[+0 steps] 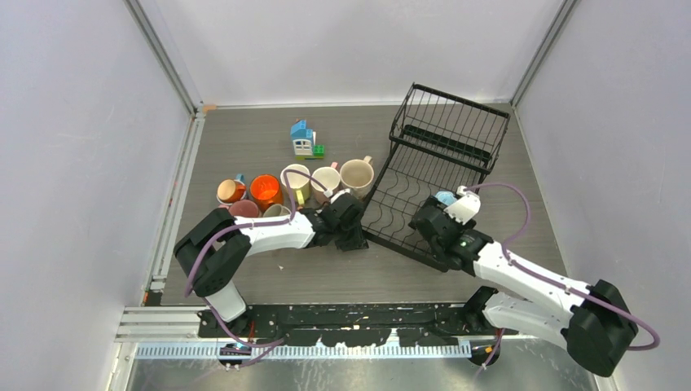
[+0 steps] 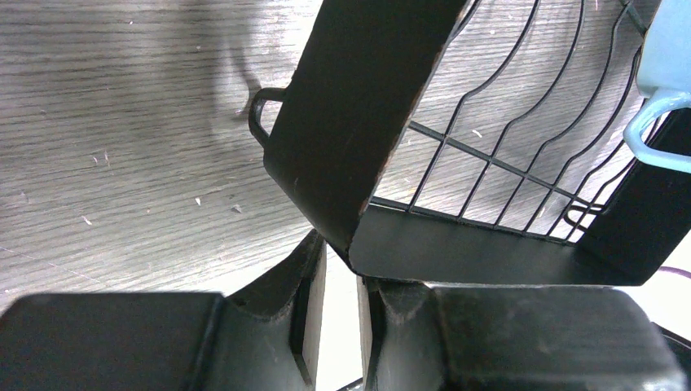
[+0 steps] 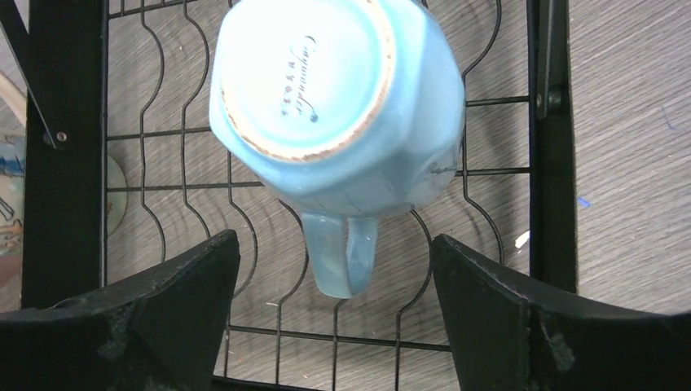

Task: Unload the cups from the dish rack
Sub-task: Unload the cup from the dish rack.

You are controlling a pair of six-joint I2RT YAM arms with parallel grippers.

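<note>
The black wire dish rack (image 1: 446,122) stands at the right centre of the table. One light blue cup (image 1: 445,198) lies on its base wires, bottom towards the right wrist camera (image 3: 334,90). My right gripper (image 3: 334,244) is open, with the cup's handle (image 3: 342,261) between its fingers but untouched. My left gripper (image 1: 352,238) is at the rack's near left corner, its fingers closed to a narrow gap on the corner plate (image 2: 358,106). Several cups stand on the table to the left: orange (image 1: 265,191), cream (image 1: 295,181) and beige (image 1: 357,175).
A small blue, white and green toy house (image 1: 303,138) stands behind the row of cups. My left arm lies across the table just in front of the cups. Grey walls close the table at the back and on both sides.
</note>
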